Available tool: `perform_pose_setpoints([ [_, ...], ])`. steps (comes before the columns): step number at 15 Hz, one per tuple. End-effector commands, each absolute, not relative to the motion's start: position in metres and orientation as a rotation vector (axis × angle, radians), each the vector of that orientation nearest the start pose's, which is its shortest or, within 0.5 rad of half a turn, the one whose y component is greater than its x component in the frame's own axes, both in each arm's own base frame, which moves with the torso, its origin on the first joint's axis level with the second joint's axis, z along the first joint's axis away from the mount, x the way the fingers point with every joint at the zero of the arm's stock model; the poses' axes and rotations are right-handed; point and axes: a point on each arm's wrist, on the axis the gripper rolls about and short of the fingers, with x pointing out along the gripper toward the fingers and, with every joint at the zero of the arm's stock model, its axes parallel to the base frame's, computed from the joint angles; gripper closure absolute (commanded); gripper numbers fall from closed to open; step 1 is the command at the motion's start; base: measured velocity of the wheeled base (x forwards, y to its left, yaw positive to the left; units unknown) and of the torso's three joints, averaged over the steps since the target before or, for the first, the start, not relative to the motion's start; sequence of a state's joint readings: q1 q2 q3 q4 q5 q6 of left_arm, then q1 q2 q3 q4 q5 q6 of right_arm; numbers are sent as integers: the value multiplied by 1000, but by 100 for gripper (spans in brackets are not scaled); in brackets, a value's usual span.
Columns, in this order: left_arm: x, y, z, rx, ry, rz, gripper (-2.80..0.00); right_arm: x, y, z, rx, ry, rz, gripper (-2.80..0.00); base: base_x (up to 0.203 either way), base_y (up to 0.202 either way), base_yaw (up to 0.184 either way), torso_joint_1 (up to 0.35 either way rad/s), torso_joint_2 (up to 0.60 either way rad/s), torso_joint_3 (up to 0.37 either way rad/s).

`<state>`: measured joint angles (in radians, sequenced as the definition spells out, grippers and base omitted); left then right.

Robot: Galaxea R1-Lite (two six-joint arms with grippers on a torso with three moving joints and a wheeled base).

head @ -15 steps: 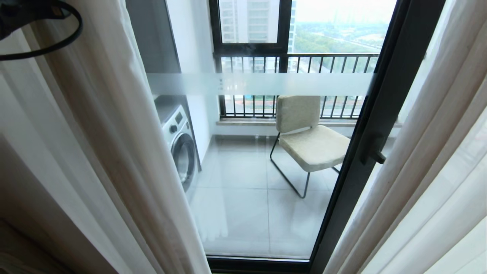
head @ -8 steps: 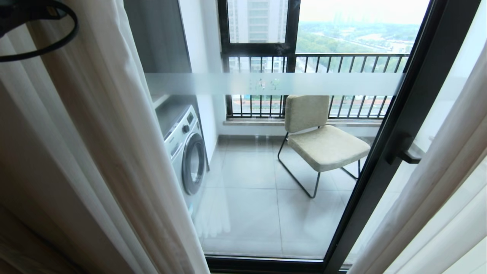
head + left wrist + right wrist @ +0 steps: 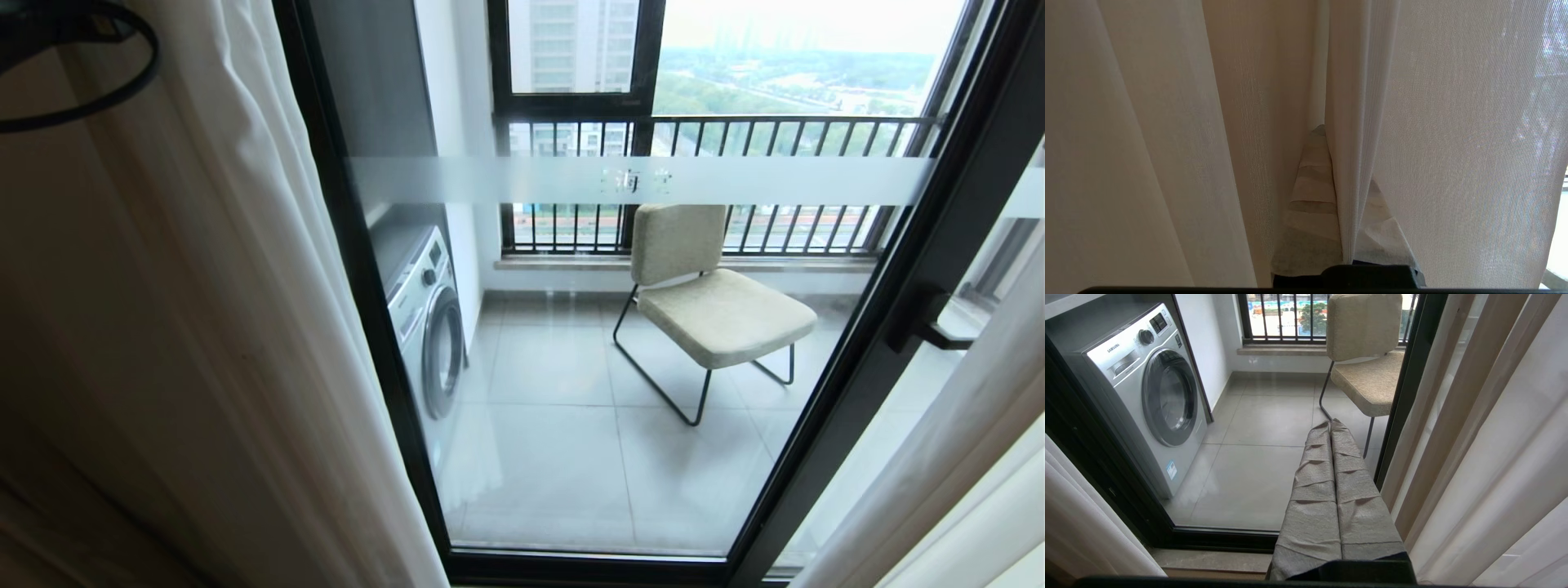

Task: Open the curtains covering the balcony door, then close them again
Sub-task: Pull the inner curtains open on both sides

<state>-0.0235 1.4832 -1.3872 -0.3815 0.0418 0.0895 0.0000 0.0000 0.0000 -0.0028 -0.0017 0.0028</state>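
Note:
The curtains are parted. The left cream panel (image 3: pixel 204 327) hangs beside the door's left black post (image 3: pixel 359 327), and the right panel (image 3: pixel 963 490) covers the lower right corner. Between them shows the balcony door's glass (image 3: pixel 571 474), with its frosted band (image 3: pixel 637 180) and black handle (image 3: pixel 927 327). My left gripper (image 3: pixel 1339 155) is shut on a narrow vertical fold of the curtain (image 3: pixel 1355 102), its grey-wrapped fingers (image 3: pixel 1310 196) either side of the fold. My right gripper (image 3: pixel 1331 424) is shut and empty, low in front of the glass, near the right panel (image 3: pixel 1494 437).
Behind the glass stand a silver washing machine (image 3: pixel 424 318) on the left and a beige chair (image 3: pixel 710 310) with black legs. A black-framed window with railing bars (image 3: pixel 735 131) closes the balcony. A black cable loop (image 3: pixel 98 106) of my left arm hangs at the upper left.
The whole head view has shifted, so door, chair and washer sit further right. Relative to the door, the left curtain edge has drawn left, uncovering the door's left black post.

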Motion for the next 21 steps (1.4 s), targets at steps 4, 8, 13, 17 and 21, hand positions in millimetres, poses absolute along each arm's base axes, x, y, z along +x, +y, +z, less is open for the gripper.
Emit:
perform_pose_setpoints([
  [4,254,-1,386,81,-285,48,0,-23,0,76,3,-3,-2,0,0,190,1,1,1,4],
  [8,254,-1,386,70,-290,48,0,-23,0,76,3,-3,-2,0,0,182,0,2,1,5],
  [13,255,1,386,70,-288,51,0,-23,0,76,3,-3,-2,0,0,35,-1,1,1,1],
  [17,259,2,385,69,-282,57,0,-23,0,76,3,-3,-2,0,0,0,0,0,0,0],
  [21,266,16,381,37,-270,104,0,-23,0,76,3,-3,-2,0,0,0,0,0,0,0],
])
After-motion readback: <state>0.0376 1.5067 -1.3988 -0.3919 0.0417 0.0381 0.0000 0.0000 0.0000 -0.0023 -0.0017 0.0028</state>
